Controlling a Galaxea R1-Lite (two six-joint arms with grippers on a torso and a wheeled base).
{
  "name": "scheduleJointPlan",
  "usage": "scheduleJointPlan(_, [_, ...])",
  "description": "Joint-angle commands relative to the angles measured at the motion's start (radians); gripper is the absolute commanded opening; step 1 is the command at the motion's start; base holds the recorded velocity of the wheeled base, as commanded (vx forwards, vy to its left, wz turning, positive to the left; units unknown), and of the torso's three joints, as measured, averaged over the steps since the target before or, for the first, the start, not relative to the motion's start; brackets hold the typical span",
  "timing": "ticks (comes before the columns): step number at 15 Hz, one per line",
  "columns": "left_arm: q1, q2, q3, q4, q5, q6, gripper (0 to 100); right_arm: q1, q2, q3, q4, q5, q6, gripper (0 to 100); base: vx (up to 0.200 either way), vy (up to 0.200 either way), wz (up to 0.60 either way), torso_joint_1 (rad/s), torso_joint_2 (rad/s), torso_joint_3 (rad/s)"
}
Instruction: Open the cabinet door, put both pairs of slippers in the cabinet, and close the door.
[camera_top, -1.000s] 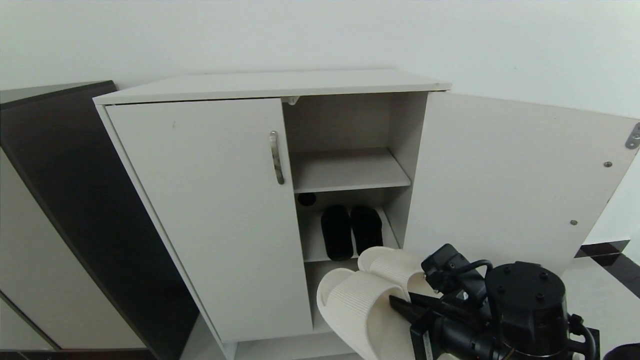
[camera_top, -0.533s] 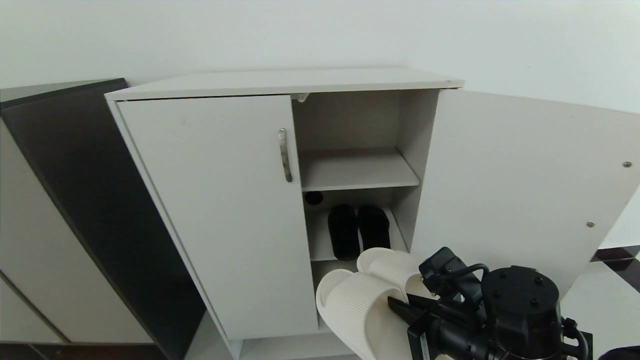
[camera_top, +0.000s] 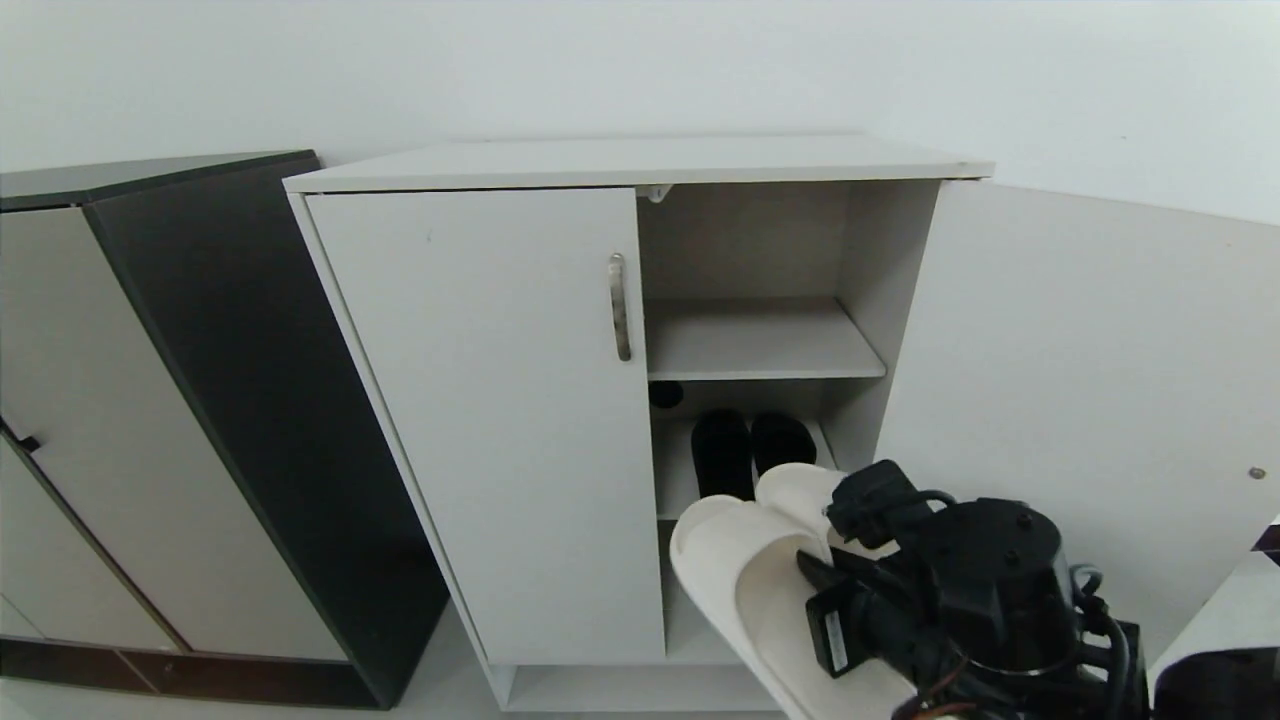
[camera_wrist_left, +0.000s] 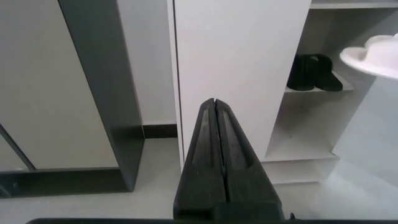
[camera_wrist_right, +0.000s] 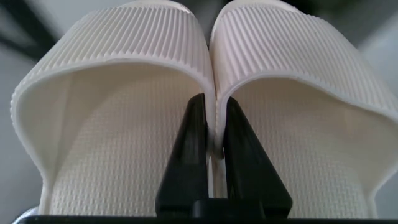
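White slippers (camera_top: 745, 565) clamped by inner edges in right gripper (camera_wrist_right: 214, 102), lower right of head frame; whole view shifted within last second, so camera moved; cabinet (camera_top: 640, 160) opening farther from centre; black slippers (camera_top: 722, 450) already on shelf (camera_top: 672, 478); left gripper (camera_wrist_left: 215, 106) jaws together, empty; placing white pair looks next.

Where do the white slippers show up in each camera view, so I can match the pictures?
Head view: white slippers held by the right gripper, low in front of the open side of the cabinet.
Left wrist view: white slippers just outside the cabinet, near the black slippers.
Right wrist view: white slippers side by side, right gripper pinching their touching walls.
Shared landmark: black slippers, head and left wrist views.
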Motion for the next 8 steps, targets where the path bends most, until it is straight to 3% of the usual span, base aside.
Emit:
scheduleJointPlan(1, [0.0,0.001,0.0,0.0,0.0,0.001,0,0.016,-0.02,-0.242,0.295,-0.192,0.093,0,0.0,0.0,0.0,0.0,0.0,0.0])
scheduleJointPlan(4, [0.0,0.001,0.0,0.0,0.0,0.002,0,0.022,-0.023,-0.51,0.685,-0.267,0.306,0,0.0,0.0,0.0,0.0,0.0,0.0])
scheduleJointPlan(6, [0.0,0.001,0.0,0.001,-0.002,0.002,0,0.028,-0.021,-0.61,0.78,-0.299,0.323,0,0.0,0.0,0.0,0.0,0.0,0.0])
scheduleJointPlan(8, [0.0,0.001,0.0,0.001,-0.002,0.004,0,0.031,0.002,-0.689,0.788,-0.321,0.315,0,0.0,0.0,0.0,0.0,0.0,0.0])
